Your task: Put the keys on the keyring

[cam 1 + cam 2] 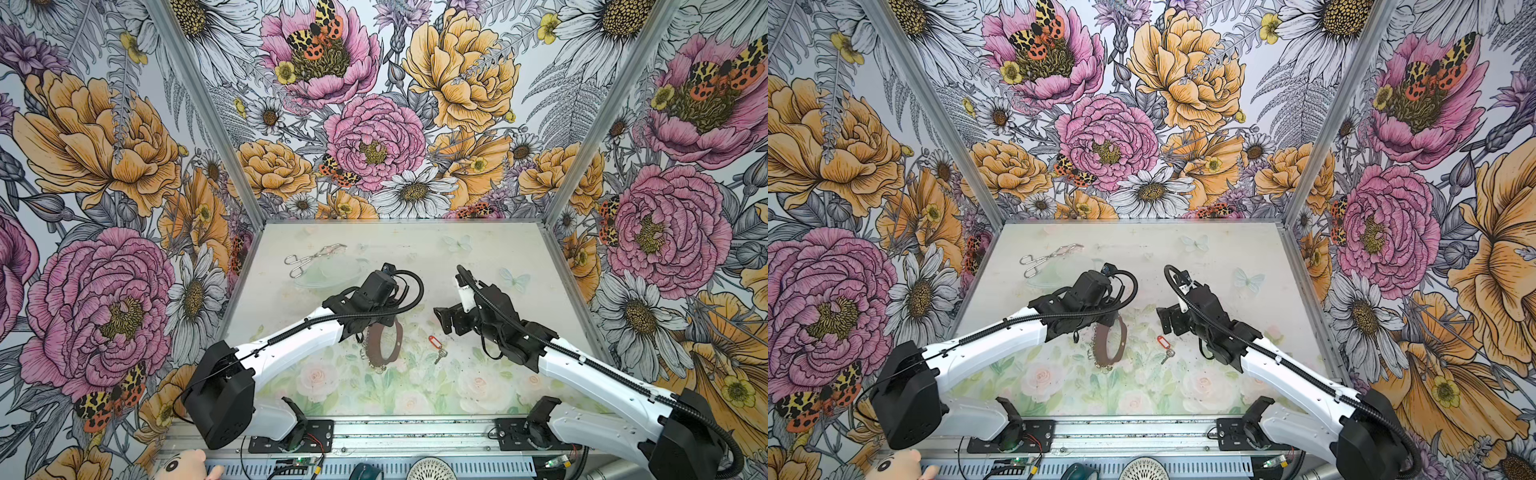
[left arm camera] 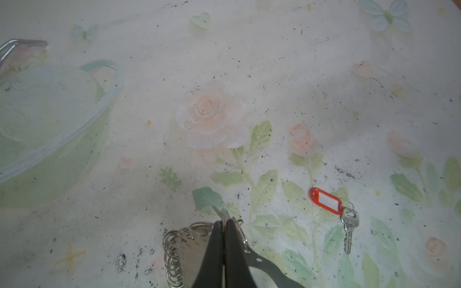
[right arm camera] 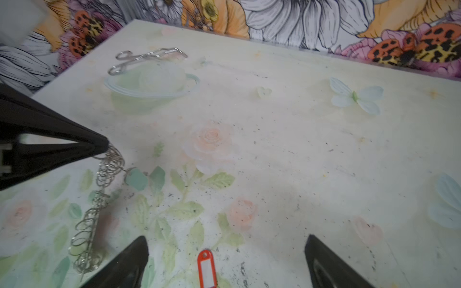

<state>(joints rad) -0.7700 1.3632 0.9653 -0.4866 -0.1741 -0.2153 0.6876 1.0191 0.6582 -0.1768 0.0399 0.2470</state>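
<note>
**Item 1, front edge.** A plush toy (image 1: 183, 465) lies below the rail that carries your two arm bases, off the table (image 1: 498, 249).

**Item 2, the keys** (image 1: 438, 350). Small silver keys on a red tag with a white label lie flat on the floral table surface, right of centre. Nothing touches them. They lie near the hoop but apart from it.

**Item 3, the keyring** (image 1: 377, 347). The dark flat hoop, fringed with silver split rings, stands on edge just left of the keys. Its rings hang down one side. You cannot tell whether its lowest rings rest on the table.

**Item 4, your left gripper** (image 2: 223, 224). The jaws are pressed together, pinching the upper edge of the hoop, and a sliver of metal shows past the fingertips. In both top views the wrist hides the grip.

**Item 5, your right gripper** (image 3: 226, 237). The jaws are spread wide and hold nothing. It hovers just beyond the keys. In the right wrist view the red tag sits between the two fingers (image 3: 134, 261), and neither touches it.

**Item 6, far left.** Silver scissor-handled tongs (image 1: 313, 257) lie flat near the back of the table, well apart from everything else.
</note>
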